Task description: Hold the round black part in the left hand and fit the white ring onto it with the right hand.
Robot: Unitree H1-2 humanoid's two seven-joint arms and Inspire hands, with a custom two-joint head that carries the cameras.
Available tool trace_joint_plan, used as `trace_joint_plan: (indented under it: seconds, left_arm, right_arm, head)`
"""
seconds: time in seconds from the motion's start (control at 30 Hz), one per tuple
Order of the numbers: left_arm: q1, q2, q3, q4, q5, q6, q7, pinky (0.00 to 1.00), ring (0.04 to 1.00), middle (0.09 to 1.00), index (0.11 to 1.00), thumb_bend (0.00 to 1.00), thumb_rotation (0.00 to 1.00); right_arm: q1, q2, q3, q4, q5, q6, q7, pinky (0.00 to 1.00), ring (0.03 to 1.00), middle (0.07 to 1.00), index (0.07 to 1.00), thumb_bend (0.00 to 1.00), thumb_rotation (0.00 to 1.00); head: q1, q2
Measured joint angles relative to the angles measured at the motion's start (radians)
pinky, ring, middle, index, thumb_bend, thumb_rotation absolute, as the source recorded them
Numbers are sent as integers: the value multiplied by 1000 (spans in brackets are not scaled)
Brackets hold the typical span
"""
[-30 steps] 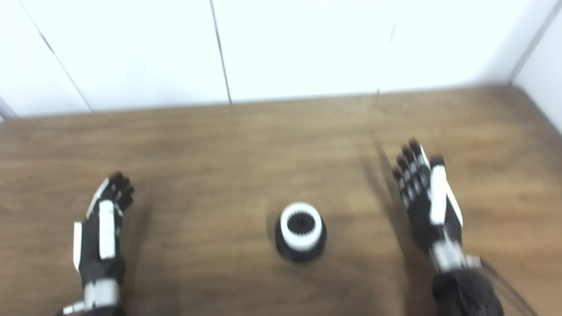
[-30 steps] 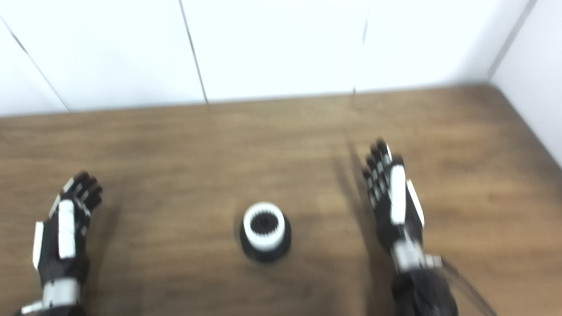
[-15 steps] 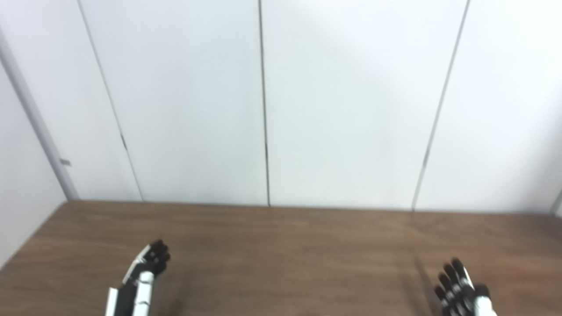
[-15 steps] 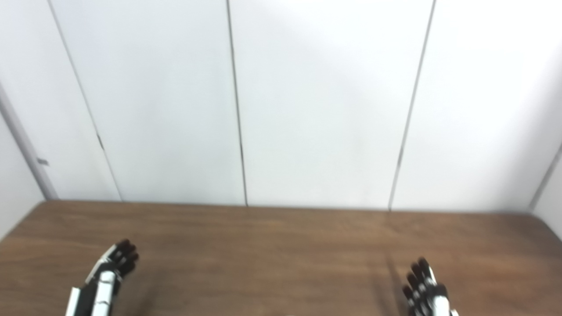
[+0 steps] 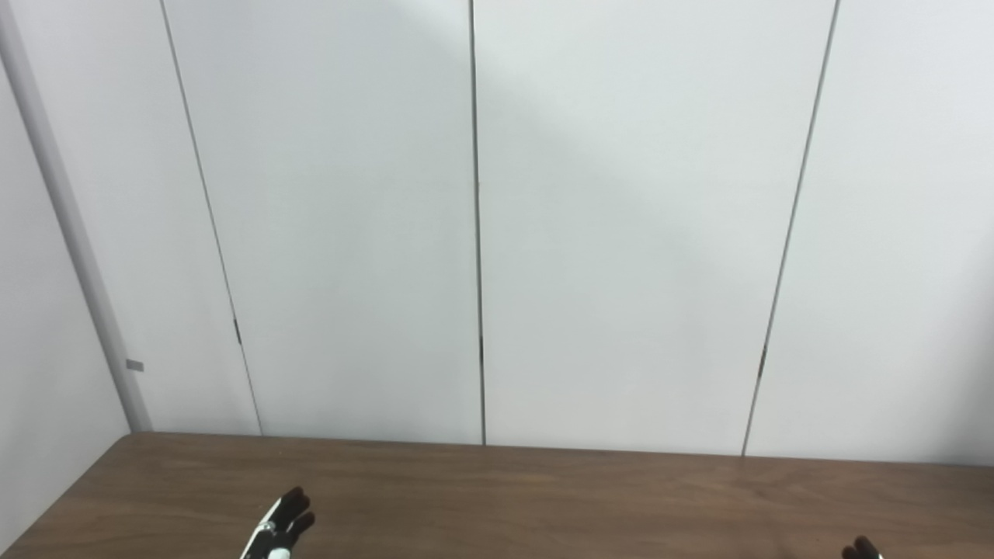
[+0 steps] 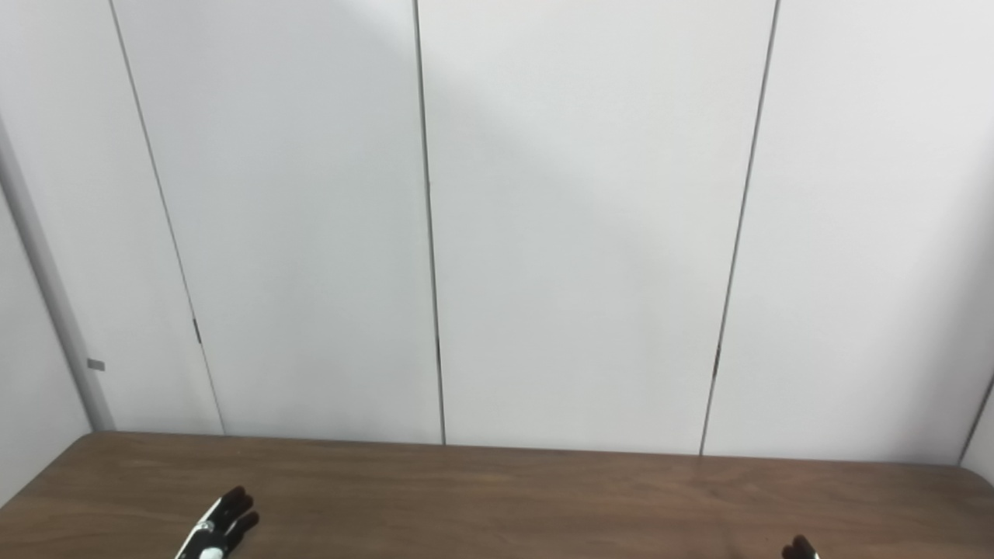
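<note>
Fingertips of left robot hand [image 5: 281, 528] and right robot hand [image 5: 862, 551] (barely) cross table [image 5: 543, 497].

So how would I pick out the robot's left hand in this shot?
Start at the brown wooden table below the white panelled wall. At its lower left edge, black fingers with a white strip poke up: the left hand, showing more than the right hand.

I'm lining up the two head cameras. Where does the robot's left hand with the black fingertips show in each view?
Left eye view: left hand at the bottom edge, left of centre, only its fingertips in frame.
Right eye view: left hand at the bottom edge, further left.
Shared landmark: the small grey tab on the white wall's left corner post.
</note>
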Motion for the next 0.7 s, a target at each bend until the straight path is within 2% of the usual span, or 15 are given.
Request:
trace_joint_plan:
  seconds: [0.13,0.23,0.4,0.57,0.6,0.67,0.7]
  left_arm:
    - [0,13,0,-4,-90,86,-48,1000,993,992,978,308,939]
    - [2,19,1,-11,-130,133,-74,1000,1000,999,983,336,938]
    - [14,20,2,-36,-156,198,-79,1000,1000,1000,999,307,987]
    - [33,28,-6,-67,-156,276,-93,1000,1000,1000,1000,303,1000]
    - [38,28,-7,-74,-156,281,-98,1000,1000,1000,1000,303,1000]
    - [48,28,-8,-93,-155,299,-99,1000,1000,1000,1000,297,1000]
    - [57,28,-8,-105,-154,307,-98,1000,1000,1000,1000,295,1000]
  right_arm:
    - [0,-1,9,-1,-1,-16,-8,1000,1000,1000,1000,491,1000]
    - [1,-5,18,-1,-1,-26,-9,1000,1000,1000,1000,501,1000]
    - [3,-6,27,-3,-2,-30,-14,1000,1000,1000,1000,485,1000]
    - [11,-8,40,-13,-7,-52,-19,1000,1000,1000,1000,482,1000]
    - [15,-8,42,-16,-8,-52,-20,1000,1000,1000,1000,482,1000]
    - [22,-8,46,-23,-9,-51,-23,1000,1000,1000,1000,501,1000]
    - [24,-8,48,-27,-10,-51,-25,1000,1000,1000,1000,504,1000]
  head:
    - [-6,5]
    - [-11,8]
    - [-23,20]
    - [-47,70]
    - [-48,71]
    - [-60,106]
    - [-60,106]
